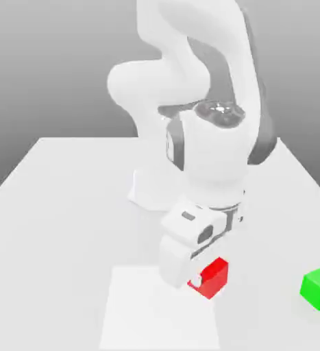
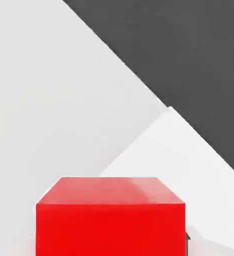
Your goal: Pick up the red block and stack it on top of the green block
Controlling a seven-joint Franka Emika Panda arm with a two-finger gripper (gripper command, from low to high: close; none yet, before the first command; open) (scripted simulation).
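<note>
Your gripper (image 1: 207, 277) is at the red block (image 1: 213, 282); whether it is released or grasping, you cannot tell. The green block (image 1: 318, 289), your stacking target, lies well apart, toward the exterior view's right.

Blocks: 2 tot., i.e. 1 red block (image 1: 216, 277) & 1 green block (image 1: 319, 289). By colour, that's qty 1 ea. Robot arm (image 1: 155, 86): 1, w/ 1 gripper (image 1: 205, 277). Table (image 1: 46, 274): 1. White patch (image 1: 159, 319) on the table: 1. Per view, the ext. view has 2 blocks, 1 arm, 1 gripper, 1 table & 1 patch. The hand view has 1 block (the red one), 1 pale patch & 1 dark grey area (image 2: 189, 65). Blocks vs. arms: 2 to 1; blocks vs. patches: same, 2 to 1.
</note>
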